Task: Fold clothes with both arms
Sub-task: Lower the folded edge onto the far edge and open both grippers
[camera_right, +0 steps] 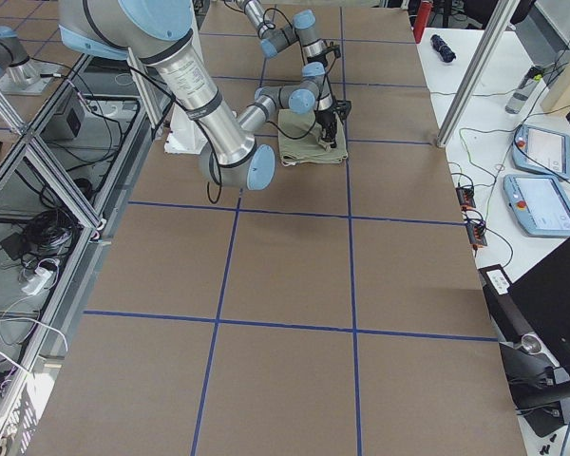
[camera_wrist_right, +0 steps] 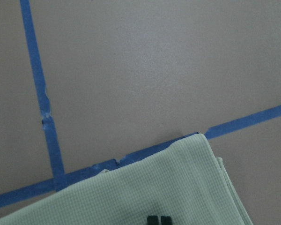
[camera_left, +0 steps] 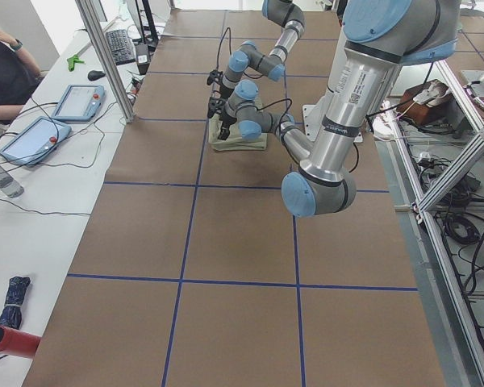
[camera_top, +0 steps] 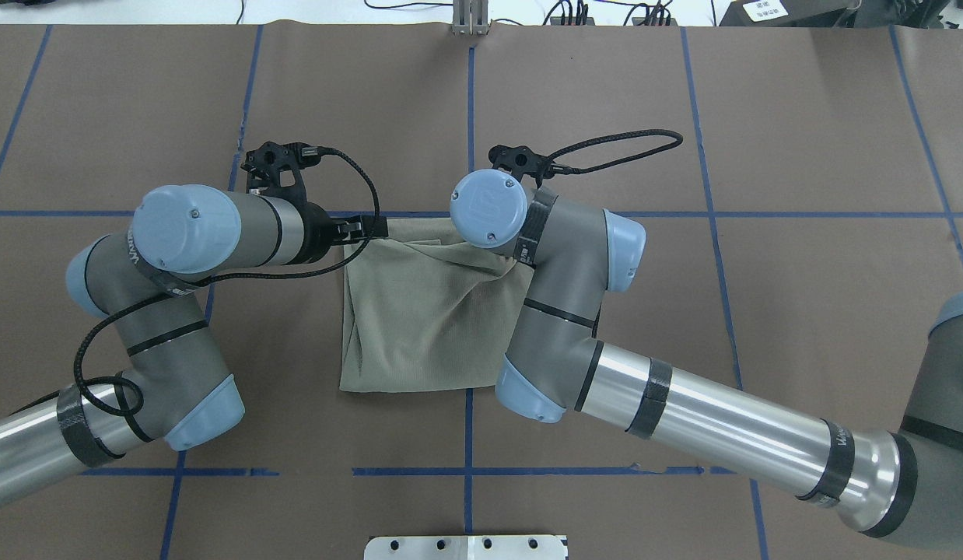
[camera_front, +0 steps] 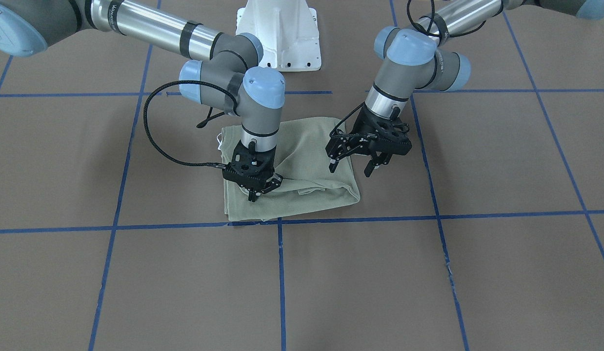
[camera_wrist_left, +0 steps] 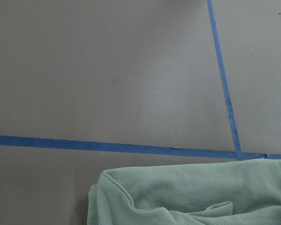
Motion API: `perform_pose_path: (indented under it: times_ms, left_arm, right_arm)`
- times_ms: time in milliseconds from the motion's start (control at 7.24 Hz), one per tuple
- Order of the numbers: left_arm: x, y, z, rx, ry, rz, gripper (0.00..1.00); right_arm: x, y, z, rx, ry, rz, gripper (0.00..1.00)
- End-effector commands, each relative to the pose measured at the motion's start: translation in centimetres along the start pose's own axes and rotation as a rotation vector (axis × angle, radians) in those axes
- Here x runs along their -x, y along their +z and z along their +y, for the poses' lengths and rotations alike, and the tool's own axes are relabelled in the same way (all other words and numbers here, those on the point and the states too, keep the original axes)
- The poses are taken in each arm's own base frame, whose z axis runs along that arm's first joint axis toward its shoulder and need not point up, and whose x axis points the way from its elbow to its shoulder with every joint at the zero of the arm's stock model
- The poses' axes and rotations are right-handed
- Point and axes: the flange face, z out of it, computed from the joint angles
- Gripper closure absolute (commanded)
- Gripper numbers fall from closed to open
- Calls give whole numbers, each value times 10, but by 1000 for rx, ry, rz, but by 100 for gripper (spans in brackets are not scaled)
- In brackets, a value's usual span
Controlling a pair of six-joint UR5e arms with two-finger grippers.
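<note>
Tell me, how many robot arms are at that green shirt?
2: the left arm at one far corner of the shirt, the right arm at the other. None hidden.

Folded shirt (camera_front: 307,161) on brown table (camera_front: 429,292) (blue-taped)

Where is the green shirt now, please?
In the overhead view the shirt lies mid-table between the left arm and right arm, far edge by blue tape.

A folded green shirt (camera_top: 431,327) is seen on the brown table (camera_top: 800,117), marked with blue tape lines (camera_top: 470,117). Its far corners are covered by the left arm (camera_top: 186,229) and the right arm (camera_top: 559,311).
</note>
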Motion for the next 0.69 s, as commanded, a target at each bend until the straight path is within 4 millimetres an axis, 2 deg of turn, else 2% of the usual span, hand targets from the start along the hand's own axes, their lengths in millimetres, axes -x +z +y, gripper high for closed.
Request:
perform_pose_path:
  times_ms: [0, 138, 276, 415, 553]
  left_arm:
    - [0, 0, 0, 0, 0, -1, 0]
    - [1, 1, 0, 1, 0, -2, 0]
    - [3, 5, 0, 3, -2, -9, 0]
    - [4, 6, 1, 5, -16, -12, 0]
    - [5, 9, 3, 6, -34, -18, 0]
  right_arm:
    - [-17, 11, -29, -23, 22, 34, 100]
    - [-22, 12, -42, -33, 32, 43, 100]
    - [-24, 13, -44, -34, 33, 52, 100]
    - [-23, 12, -44, -34, 30, 49, 60]
    - [-21, 9, -45, -37, -16, 46, 1]
